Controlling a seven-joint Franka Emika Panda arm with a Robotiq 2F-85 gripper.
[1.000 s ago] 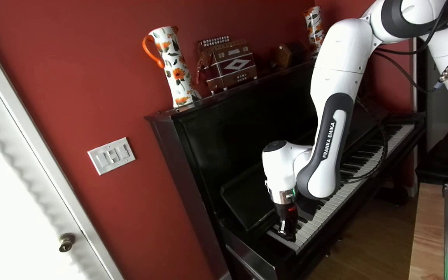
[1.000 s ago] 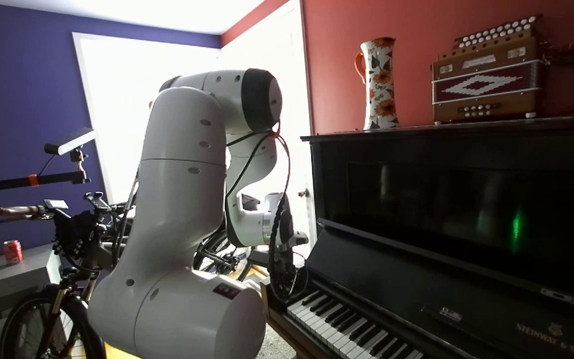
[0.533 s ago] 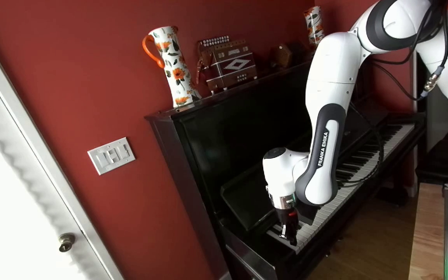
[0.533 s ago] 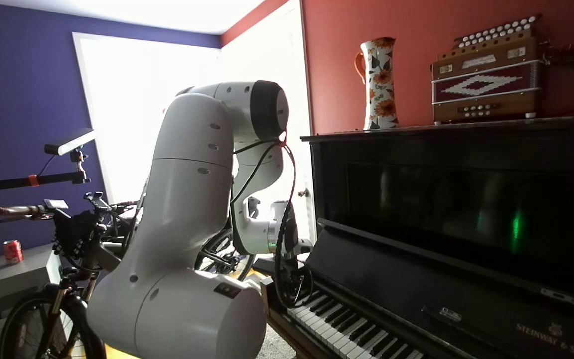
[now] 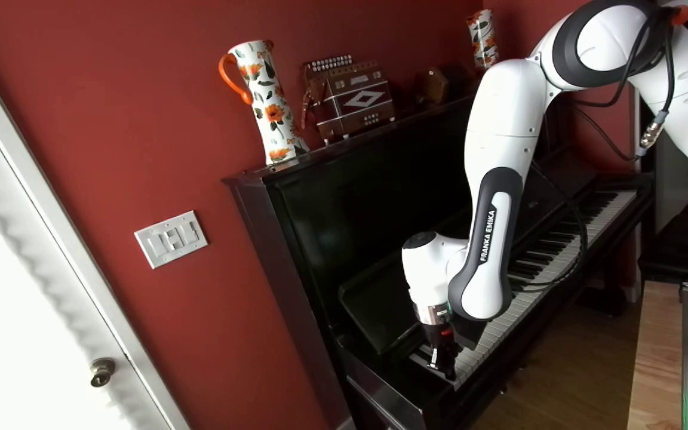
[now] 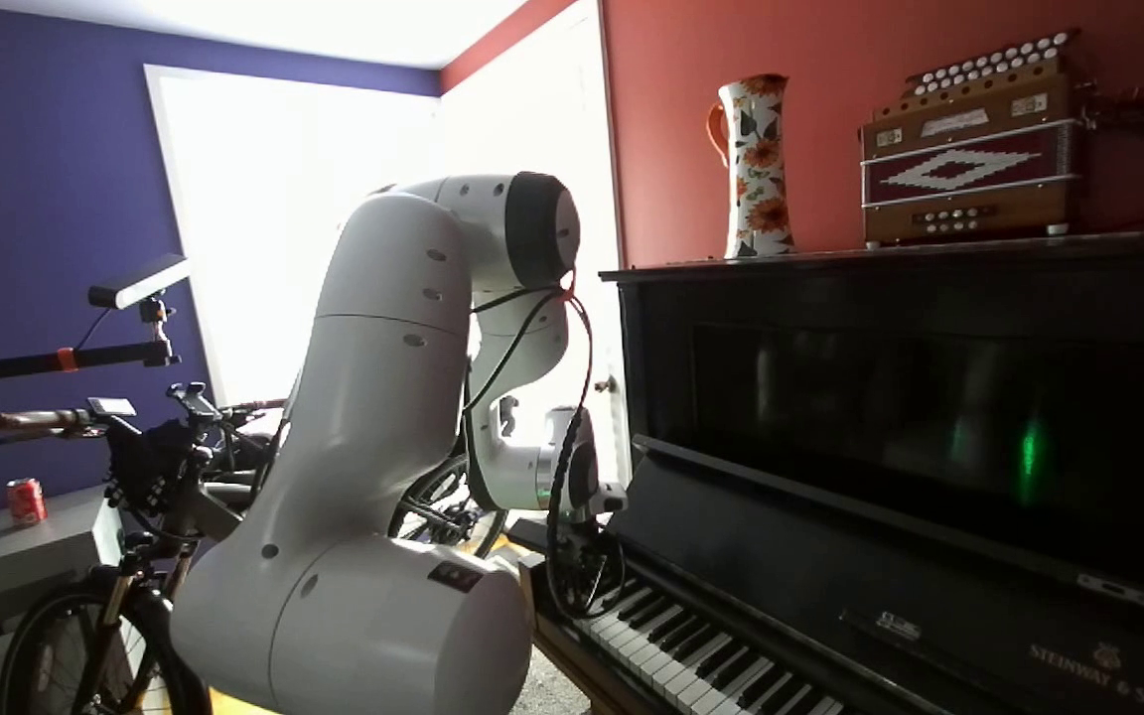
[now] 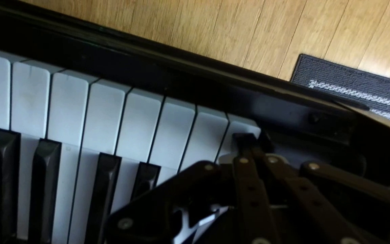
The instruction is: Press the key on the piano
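The glossy black piano stands against the red wall in both exterior views, its keys running along the front. My gripper points down at the end of the keyboard, its dark fingertips shut together with nothing between them. In the wrist view they overlap the outermost white key, covering much of it. Whether they touch or push it down, I cannot tell. An exterior view has the gripper low over the keys at the near end. The arm's cable partly hides the gripper in an exterior view.
Right beside the gripper is the piano's dark end block. Above the keys leans a black panel. A floral pitcher and an accordion stand on the piano top. The arm's cable loop hangs near the keys.
The arm has come lower and reached slightly further along the keyboard toward its end. The fingertips have sunk a little closer to the last keys. The gripper has stayed shut.
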